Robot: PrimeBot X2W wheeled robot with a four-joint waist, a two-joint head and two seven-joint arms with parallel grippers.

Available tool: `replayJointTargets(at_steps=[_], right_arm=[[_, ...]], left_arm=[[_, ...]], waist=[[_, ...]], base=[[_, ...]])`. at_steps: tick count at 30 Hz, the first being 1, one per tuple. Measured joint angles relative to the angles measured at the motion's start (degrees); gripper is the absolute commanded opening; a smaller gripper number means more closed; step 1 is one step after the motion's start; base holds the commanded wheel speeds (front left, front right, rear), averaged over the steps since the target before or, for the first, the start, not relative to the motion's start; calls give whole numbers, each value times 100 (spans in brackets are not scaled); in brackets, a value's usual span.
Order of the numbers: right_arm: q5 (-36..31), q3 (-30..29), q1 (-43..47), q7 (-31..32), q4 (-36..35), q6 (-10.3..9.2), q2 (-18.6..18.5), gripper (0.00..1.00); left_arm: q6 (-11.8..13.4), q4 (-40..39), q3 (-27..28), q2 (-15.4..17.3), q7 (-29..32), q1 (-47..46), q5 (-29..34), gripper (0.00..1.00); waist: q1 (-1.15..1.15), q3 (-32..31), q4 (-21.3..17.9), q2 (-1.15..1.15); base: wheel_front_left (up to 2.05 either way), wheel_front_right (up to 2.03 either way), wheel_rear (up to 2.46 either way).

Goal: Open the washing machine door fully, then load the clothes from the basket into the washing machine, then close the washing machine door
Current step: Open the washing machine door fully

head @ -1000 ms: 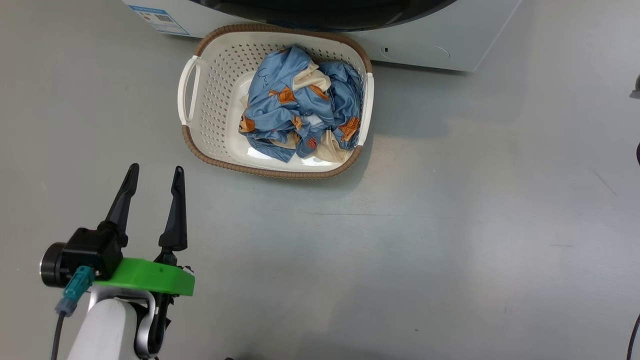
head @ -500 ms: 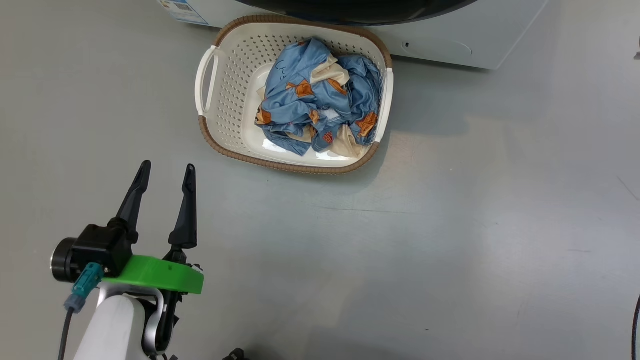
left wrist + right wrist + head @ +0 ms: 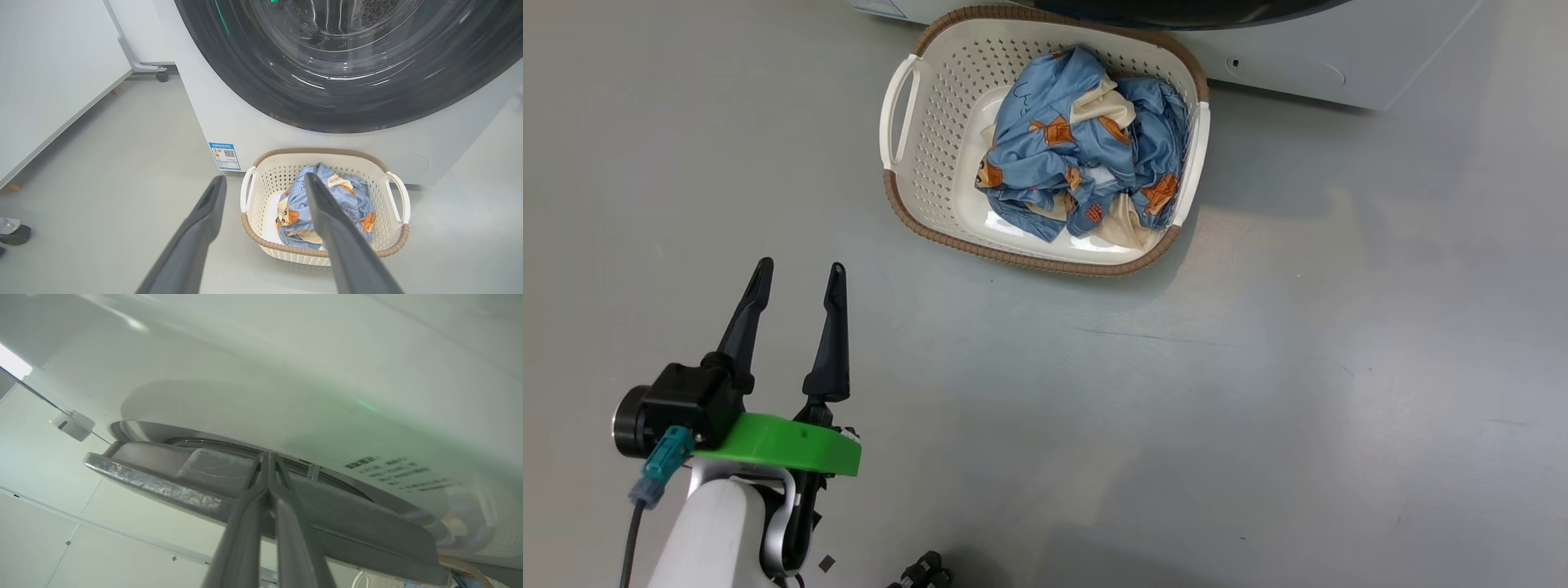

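The big white boxy washing machine has a round door with a wide shiny black rim and a bulging clear glass middle. On the smooth grey floor just in front of it sits the small cream plastic basket, full of little holes, with a brown woven rim. Soft crumpled blue clothes with orange pictures lie inside it. The left gripper has its fingers spread wide, holding nothing. The right gripper has its fingers pressed together, tips at the door's edge.

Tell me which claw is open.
The left claw: its fingers stand spread above the floor, while the right claw has them pressed together by the door.
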Motion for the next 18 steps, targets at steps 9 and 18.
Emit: replayJointTargets(at_steps=[9, 18], right_arm=[[-1, 81, -194, 51, 34, 0, -44, 0], [14, 174, -436, 100, 37, 0, 13, 0]], left_arm=[[0, -22, 2, -13, 0, 1, -3, 100], [0, -48, -25, -24, 0, 3, -4, 100]], waist=[[0, 125, 91, 0], [0, 275, 141, 0]], base=[[0, 0, 0], [0, 0, 0]])
